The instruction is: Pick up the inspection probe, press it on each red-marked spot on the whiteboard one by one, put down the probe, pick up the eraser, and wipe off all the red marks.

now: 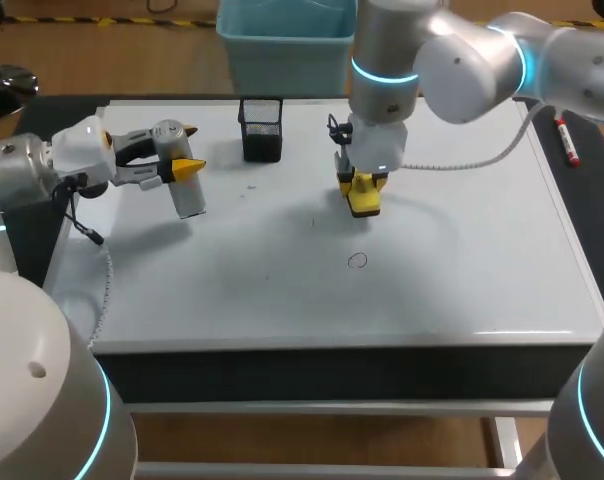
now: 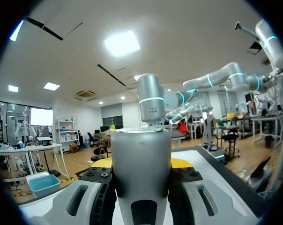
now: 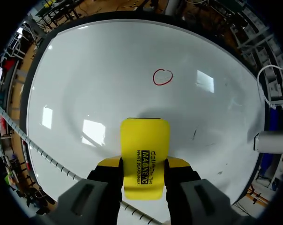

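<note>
Right claw's (image 3: pixel 144 163) clamped on the yellow eraser (image 3: pixel 145 145) mid-surface, the red mark (image 3: pixel 162 77) sits just ahead of it toward the near edge, and the left claw (image 1: pixel 182 150) is way off by the left edge gripping the probe (image 1: pixel 189 198).

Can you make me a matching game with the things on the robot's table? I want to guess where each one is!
Things:
1. probe
2. eraser
3. red circle
4. black mesh cup

Places:
A. held in the right pincer
B. standing at the far edge of the whiteboard
C. held in the left pincer
D. drawn on the whiteboard

Pairs: 1-C, 2-A, 3-D, 4-B
</note>
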`<state>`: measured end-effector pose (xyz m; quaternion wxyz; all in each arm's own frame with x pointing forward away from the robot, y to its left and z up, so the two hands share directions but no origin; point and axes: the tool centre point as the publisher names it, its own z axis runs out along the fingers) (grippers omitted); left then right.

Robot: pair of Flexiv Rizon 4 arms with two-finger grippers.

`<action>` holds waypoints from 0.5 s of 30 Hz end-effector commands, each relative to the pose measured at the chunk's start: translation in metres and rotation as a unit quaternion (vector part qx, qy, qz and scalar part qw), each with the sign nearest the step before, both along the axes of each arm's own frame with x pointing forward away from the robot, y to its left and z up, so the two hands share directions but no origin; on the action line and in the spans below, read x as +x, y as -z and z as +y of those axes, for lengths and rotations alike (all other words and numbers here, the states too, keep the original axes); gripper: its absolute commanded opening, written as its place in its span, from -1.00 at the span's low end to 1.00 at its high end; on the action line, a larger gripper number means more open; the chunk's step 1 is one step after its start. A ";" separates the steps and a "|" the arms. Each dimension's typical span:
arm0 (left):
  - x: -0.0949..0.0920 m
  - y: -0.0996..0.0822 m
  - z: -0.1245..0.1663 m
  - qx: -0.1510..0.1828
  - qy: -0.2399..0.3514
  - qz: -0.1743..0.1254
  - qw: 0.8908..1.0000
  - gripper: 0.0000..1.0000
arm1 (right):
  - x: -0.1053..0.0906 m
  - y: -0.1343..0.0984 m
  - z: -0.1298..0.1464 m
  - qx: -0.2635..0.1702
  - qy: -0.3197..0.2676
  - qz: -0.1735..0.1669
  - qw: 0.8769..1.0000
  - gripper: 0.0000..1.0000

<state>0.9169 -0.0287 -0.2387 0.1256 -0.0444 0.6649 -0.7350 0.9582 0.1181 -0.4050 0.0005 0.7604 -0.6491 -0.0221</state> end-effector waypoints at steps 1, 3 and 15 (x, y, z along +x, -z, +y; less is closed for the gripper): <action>0.000 -0.001 0.000 0.000 0.000 0.000 1.000 -1.00 | 0.007 0.004 0.003 -0.006 -0.001 0.006 1.000 -1.00; 0.000 -0.001 0.000 0.000 0.000 0.000 1.000 -1.00 | 0.008 0.006 0.005 -0.006 -0.002 0.009 1.000 -1.00; 0.000 -0.001 0.000 0.000 0.000 0.000 1.000 -1.00 | 0.013 0.025 0.005 -0.012 -0.001 0.024 1.000 -1.00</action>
